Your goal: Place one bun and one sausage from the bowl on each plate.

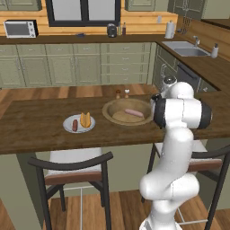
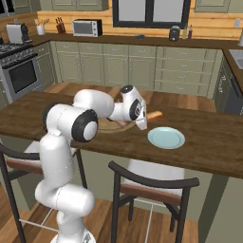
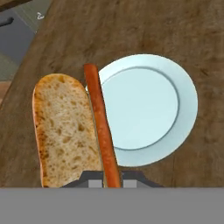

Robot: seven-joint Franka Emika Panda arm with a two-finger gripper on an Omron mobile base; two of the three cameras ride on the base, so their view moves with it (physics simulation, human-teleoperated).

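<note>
Clamped in the end effector [image 3: 112, 183] — one bun [image 3: 65, 131] — above one empty blue plate [image 3: 183, 87]; two plates total.

Robot arm [image 1: 173, 148]: glossy white rounded tubular links, black disc caps at joints, bulbous white base segment, smooth unmarked shell.
</note>
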